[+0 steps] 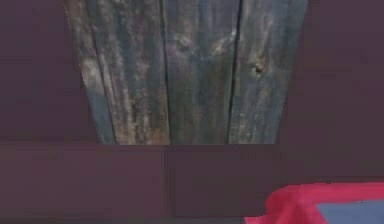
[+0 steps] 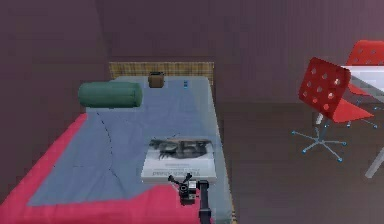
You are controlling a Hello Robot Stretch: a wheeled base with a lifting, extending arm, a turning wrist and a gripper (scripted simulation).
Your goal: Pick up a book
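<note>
Whether the claw [image 2: 185, 186] holds the book [image 2: 178, 156] cannot be told.

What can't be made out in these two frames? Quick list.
Arm side view: whether the hand holds anything; the book lies on the bed right behind it.
Arm side view: small brown thing at the bed's head, too small to name.
Arm side view: white table, cut off by the right edge.
Forward view: wooden panel, top cut off by the upper edge.

The dark arm [image 2: 206, 208] rises from the bottom edge, pincer [image 2: 184, 184] at its tip; whether it holds anything is unclear.
</note>
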